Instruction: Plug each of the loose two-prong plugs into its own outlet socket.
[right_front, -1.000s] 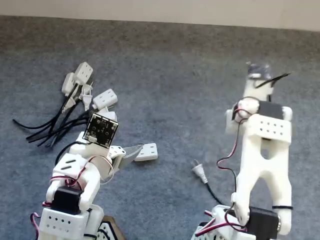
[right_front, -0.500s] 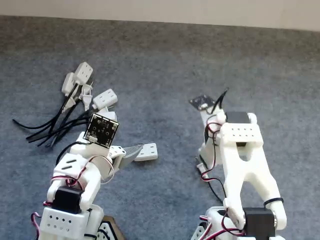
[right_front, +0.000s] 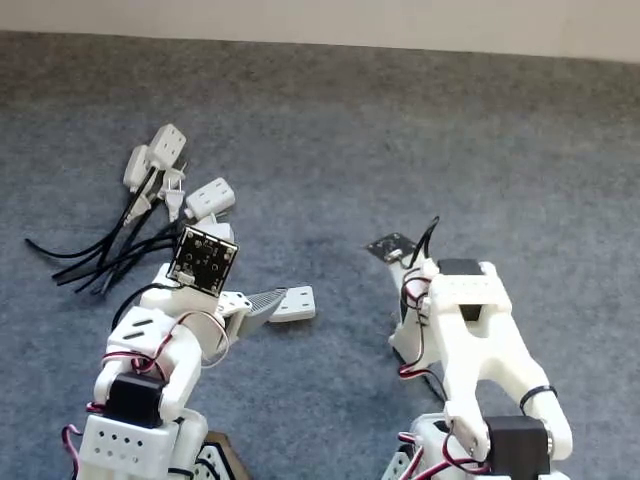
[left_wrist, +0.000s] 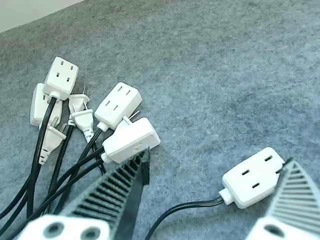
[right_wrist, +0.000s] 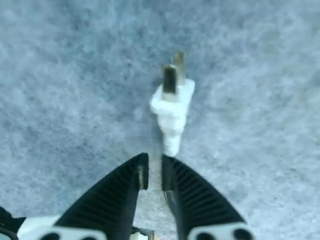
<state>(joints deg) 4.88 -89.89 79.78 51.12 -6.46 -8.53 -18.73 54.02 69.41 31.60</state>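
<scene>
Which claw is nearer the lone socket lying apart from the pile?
Left. The left claw hangs open right by the socket, one finger next to it. The right claw is farther off across the carpet, just behind a loose plug.

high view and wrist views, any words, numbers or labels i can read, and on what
None can be read.
The white plastic outlet socket and white two-prong plug show bare faces; marks on the black square circuit board on the left arm's wrist are too small to read.
</scene>
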